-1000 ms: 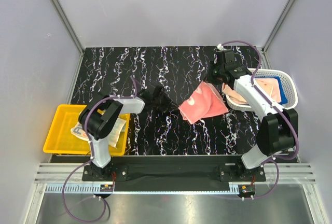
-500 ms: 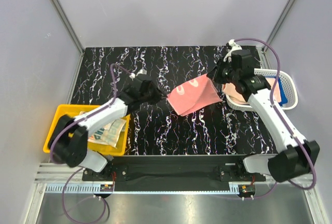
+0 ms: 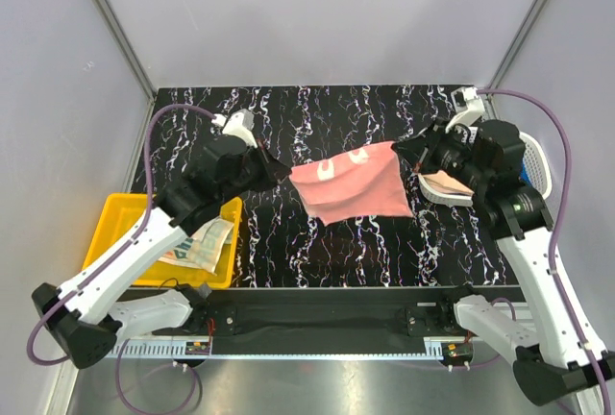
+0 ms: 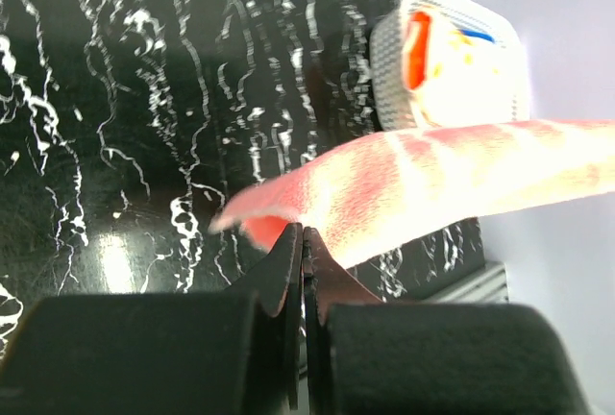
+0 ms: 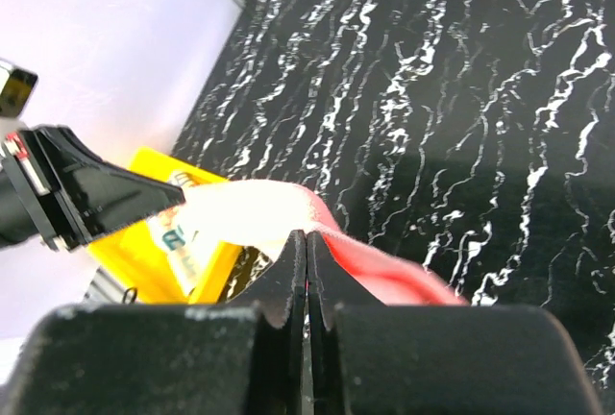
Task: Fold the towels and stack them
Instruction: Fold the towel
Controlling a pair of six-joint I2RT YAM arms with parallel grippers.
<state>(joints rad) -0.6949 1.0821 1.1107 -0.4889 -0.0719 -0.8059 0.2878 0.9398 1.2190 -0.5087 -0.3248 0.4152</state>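
A salmon-pink towel [image 3: 353, 184] hangs stretched in the air between my two grippers above the middle of the black marbled table [image 3: 327, 242]. My left gripper [image 3: 283, 172] is shut on its left corner; the towel also shows in the left wrist view [image 4: 432, 184]. My right gripper [image 3: 402, 149] is shut on its right corner; the towel shows in the right wrist view [image 5: 288, 213] too. A beige towel with teal-orange letters [image 3: 197, 244] lies in the yellow bin [image 3: 115, 247]. Several more towels, pale pink [image 3: 447, 184] and blue [image 3: 524, 170], lie in the white mesh basket [image 3: 538, 160].
The yellow bin stands at the table's left edge, the white basket at the right edge. Grey walls close the back and sides.
Both arms have lifted and moved apart. The salmon-pink towel has gone from slack to stretched between both grippers. The left gripper has kept hold of its left corner.
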